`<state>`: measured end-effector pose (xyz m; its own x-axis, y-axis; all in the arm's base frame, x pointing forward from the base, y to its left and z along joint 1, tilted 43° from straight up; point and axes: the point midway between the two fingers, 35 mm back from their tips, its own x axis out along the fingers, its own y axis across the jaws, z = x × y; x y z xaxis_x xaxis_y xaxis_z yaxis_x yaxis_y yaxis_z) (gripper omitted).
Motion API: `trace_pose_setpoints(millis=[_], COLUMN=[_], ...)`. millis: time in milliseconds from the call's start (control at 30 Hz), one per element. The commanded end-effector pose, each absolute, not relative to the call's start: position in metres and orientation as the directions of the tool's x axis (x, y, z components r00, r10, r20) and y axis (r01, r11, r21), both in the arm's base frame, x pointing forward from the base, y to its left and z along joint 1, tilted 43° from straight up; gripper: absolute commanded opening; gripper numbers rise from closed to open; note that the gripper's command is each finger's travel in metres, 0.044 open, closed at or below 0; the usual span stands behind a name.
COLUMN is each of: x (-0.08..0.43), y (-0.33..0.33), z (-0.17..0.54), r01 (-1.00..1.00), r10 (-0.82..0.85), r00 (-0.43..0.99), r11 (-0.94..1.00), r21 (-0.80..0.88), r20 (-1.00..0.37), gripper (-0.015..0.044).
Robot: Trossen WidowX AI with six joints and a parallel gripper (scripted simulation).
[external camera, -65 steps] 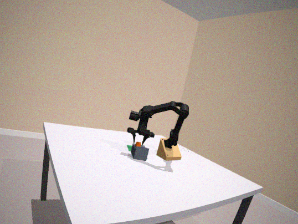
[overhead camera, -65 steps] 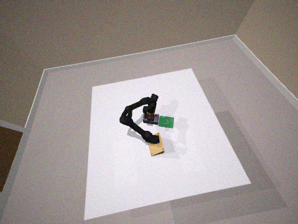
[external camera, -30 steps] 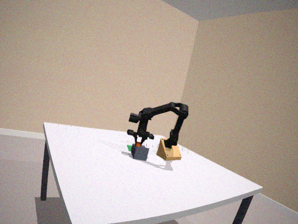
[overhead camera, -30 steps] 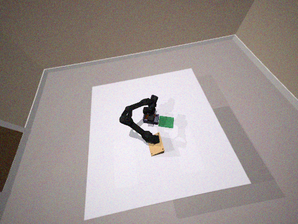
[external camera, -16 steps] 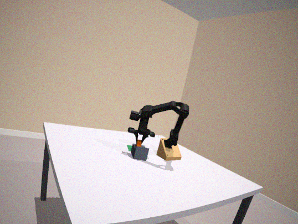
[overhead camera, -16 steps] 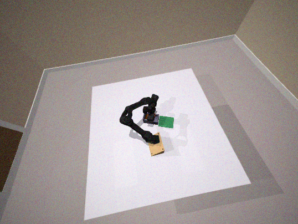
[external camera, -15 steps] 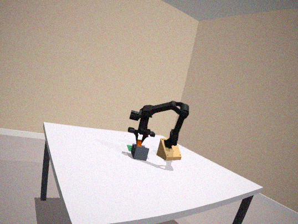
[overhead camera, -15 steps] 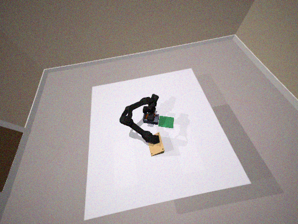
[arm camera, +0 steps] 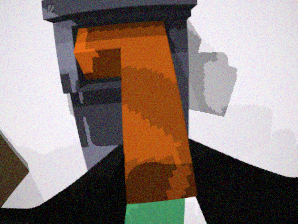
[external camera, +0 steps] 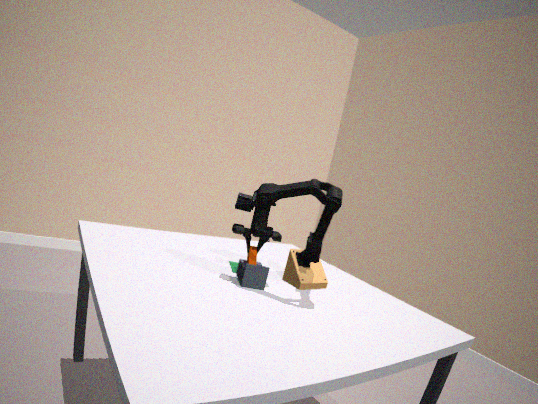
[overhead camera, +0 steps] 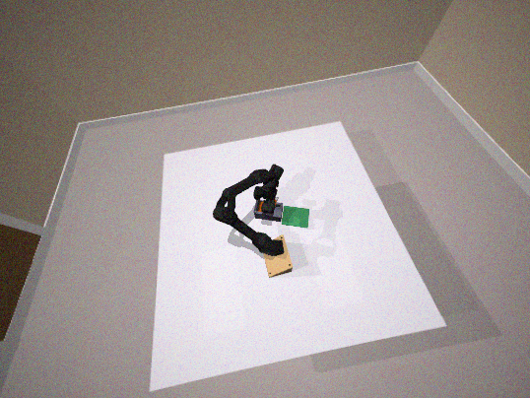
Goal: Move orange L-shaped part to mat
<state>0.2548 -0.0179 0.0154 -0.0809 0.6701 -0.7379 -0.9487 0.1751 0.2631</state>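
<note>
The orange L-shaped part (overhead camera: 261, 206) (external camera: 252, 257) (arm camera: 152, 95) is tilted steeply and rises above the grey tray (external camera: 255, 278) (arm camera: 103, 125). In the wrist view its L-shaped end is at the far end, between the tray walls, and its straight end comes up towards the camera. Its lowest portion is hidden by the tray wall in the exterior view. My gripper (external camera: 254, 248) (arm camera: 154, 149) is shut on the raised straight end, one finger on each side. The green mat (overhead camera: 297, 217) (external camera: 233, 267) (arm camera: 155, 213) lies flat beside the tray.
The arm's wooden base block (overhead camera: 279, 265) (external camera: 315, 281) stands on the white table (overhead camera: 222, 305) (external camera: 225, 330) a short way from the tray. The tray walls stand close around the part's lower end.
</note>
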Motion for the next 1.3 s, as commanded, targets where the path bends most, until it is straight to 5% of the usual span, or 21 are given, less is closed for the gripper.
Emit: trace_pose_setpoints(millis=[0, 1267], x=[0.258, 0.250], y=[-0.022, -0.066], z=[0.022, 0.031], r01=[-0.951, -0.951], r10=[0.671, 0.669], r00=[-0.076, -0.076], r11=[0.174, 0.175], r21=[0.256, 0.257], r20=[-0.737, -0.739], gripper=[0.0000, 0.0000])
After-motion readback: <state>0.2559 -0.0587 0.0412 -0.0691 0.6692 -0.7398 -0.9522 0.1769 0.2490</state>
